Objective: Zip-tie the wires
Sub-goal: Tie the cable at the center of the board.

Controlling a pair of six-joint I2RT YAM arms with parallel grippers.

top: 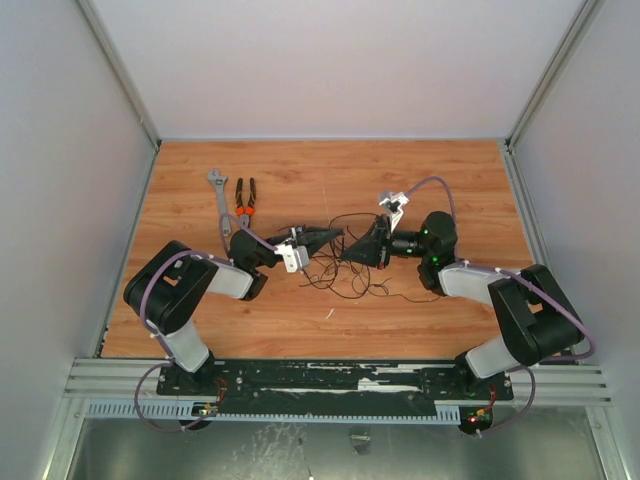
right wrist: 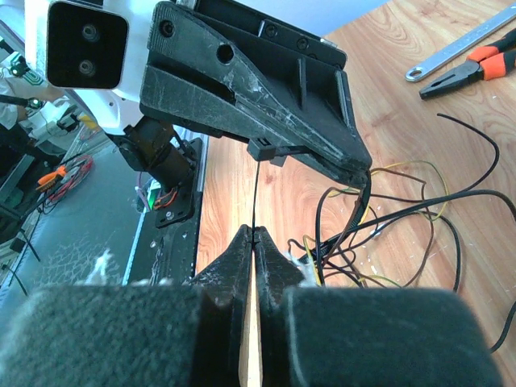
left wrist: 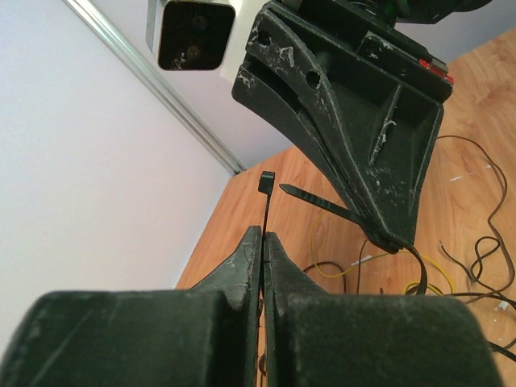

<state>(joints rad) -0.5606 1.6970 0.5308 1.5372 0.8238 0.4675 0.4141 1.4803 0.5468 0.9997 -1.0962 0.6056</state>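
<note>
Both grippers are clamped on the same thing. The left gripper (left wrist: 264, 238) has its 2 fingers pressed flat together on the zip tie (left wrist: 267, 203). The tie's square head stands just past that gripper's fingertips.

The right gripper (right wrist: 254, 235) is likewise closed on the thin black strip. The strip rises straight out of its fingertips toward the underside of the left gripper's fingers. The 2 grippers face each other tip to tip, very near one another above the table (top: 420, 170).

Seen from the left wrist, the tie's pointed tail sticks out of the right gripper's tips and ends just beside the head. It does not look threaded through (a sliver of gap seems to show between them, though the view is tight). Below both sets of fingertips the middle of the strip sags in a curve, down among the wires (top: 345, 272). Whether that curve encloses any strands cannot be told.

The wires lie on the wood directly beneath and a little ahead of the 2 grippers. They are a loose spread of black and yellowish loops, with some strands trailing toward the right gripper's side.

A pair of orange-handled pliers (top: 245, 196) and a wrench (top: 216, 190) lie side by side, well apart from the left gripper and out past its wrist.
</note>
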